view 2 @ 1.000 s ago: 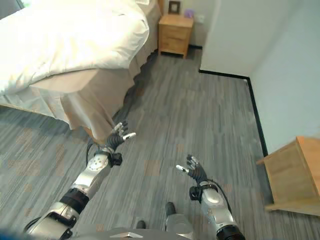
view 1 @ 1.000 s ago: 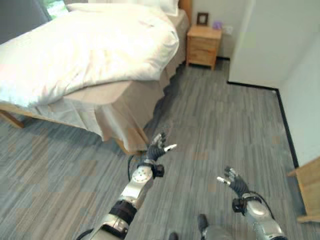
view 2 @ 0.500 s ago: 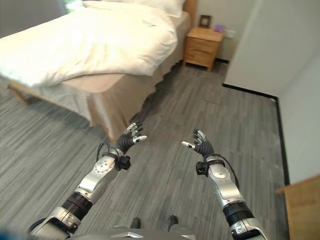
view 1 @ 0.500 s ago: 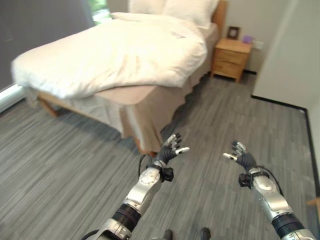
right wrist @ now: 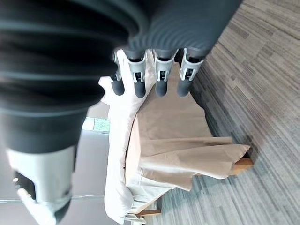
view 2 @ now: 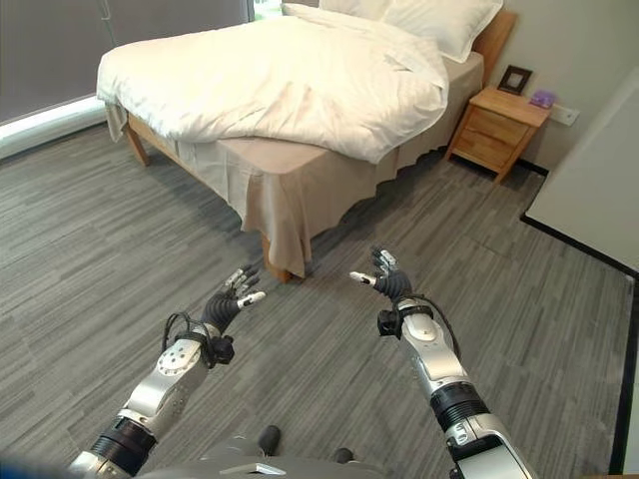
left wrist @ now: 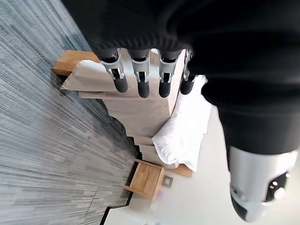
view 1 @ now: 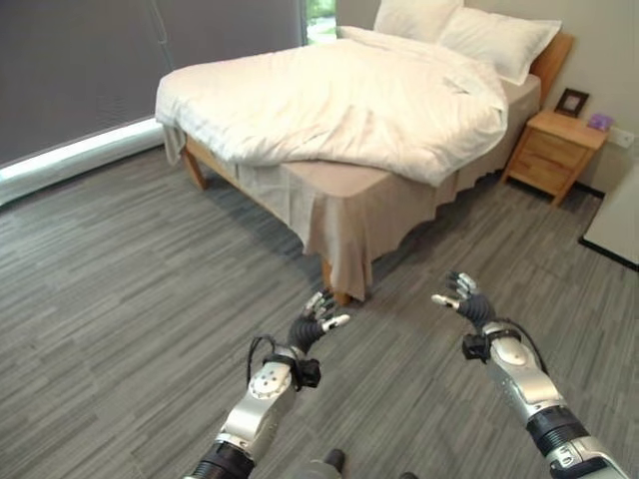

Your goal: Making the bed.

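Both hands free, lined up on the bed's near corner.

My left hand (view 1: pixel 312 327) and right hand (view 1: pixel 462 297) reach forward open and hold nothing; I'd step close, then pinch the rumpled white duvet (view 1: pixel 339 95), bunched short of the foot edge over the beige sheet (view 1: pixel 344 190). A wooden nightstand (view 1: pixel 554 150) flanks the headboard corner; grey floor (view 1: pixel 120 289) between.
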Motion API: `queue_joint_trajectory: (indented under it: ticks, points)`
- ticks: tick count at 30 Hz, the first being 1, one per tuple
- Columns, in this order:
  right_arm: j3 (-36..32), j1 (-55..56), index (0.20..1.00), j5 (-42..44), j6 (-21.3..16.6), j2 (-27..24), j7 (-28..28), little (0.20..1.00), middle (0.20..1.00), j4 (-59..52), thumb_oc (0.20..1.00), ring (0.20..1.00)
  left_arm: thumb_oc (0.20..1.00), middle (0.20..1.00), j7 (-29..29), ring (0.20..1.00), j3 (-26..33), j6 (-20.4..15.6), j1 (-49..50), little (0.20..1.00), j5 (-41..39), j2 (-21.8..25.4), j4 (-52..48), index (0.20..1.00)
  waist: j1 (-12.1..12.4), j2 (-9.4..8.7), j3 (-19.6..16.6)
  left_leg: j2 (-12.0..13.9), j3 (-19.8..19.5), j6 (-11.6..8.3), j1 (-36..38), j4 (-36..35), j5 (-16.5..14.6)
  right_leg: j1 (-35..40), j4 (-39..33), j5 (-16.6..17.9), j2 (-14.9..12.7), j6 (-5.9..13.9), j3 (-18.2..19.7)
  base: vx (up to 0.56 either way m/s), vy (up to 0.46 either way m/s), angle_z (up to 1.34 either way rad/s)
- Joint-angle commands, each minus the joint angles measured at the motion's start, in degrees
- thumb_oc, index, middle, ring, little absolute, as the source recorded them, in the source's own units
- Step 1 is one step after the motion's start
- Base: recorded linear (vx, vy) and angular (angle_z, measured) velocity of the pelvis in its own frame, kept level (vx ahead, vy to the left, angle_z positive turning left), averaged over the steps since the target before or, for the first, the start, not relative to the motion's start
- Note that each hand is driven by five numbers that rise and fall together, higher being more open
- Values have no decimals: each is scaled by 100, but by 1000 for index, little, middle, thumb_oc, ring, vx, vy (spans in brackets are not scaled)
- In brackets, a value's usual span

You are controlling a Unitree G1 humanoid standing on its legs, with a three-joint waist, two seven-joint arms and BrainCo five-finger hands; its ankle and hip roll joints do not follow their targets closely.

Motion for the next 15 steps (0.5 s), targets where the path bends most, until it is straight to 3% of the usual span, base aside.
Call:
queue_joint_trajectory:
  ticks: [1, 3, 4, 7, 15]
  points:
    - [-1434, 1816, 1000, 42, -148, 120, -488, 1000, 1000, -912, 1000, 1000, 1000, 1000, 208, 1000, 1385, -271, 571, 1000, -413, -151, 49, 1000, -757, -219, 77, 635, 3260, -25, -257, -116, 220, -554, 596, -312, -370, 317, -19, -76, -31, 2]
    - [-1477, 1800, 1000, 65, -150, 94, -568, 1000, 1000, -847, 1000, 1000, 1000, 1000, 222, 1000, 1287, -288, 420, 1000, -407, -203, 46, 1000, -791, -219, 109, 601, 3216, -37, -263, -116, 256, -559, 592, -275, -368, 303, -41, -118, -36, 31]
    - [-1582, 1793, 1000, 94, -213, 62, -615, 1000, 1000, -907, 1000, 1000, 1000, 1000, 250, 1000, 1171, -410, 131, 1000, -783, -339, -134, 1000, -892, -287, 116, 510, 2903, -66, -167, 333, -125, -637, 639, -187, -497, 250, -44, -125, -25, 39]
    - [-1658, 1795, 1000, 181, -259, 98, -634, 1000, 1000, -791, 1000, 1000, 1000, 1000, 261, 1000, 1106, -432, -5, 1000, -684, -362, -44, 1000, -1032, -183, -39, 534, 3043, -70, -18, 103, -119, -623, 579, -183, -464, 278, -112, -29, 50, 16]
    - [-1732, 1446, 1000, 229, -308, -51, -572, 1000, 1000, -783, 1000, 1000, 1000, 1000, 506, 1000, 1652, -534, 87, 1000, -328, -7, 2, 1000, -948, -104, -43, 341, 3027, 156, 105, 91, -348, -625, 908, -197, -684, 388, 69, 74, 131, -7]
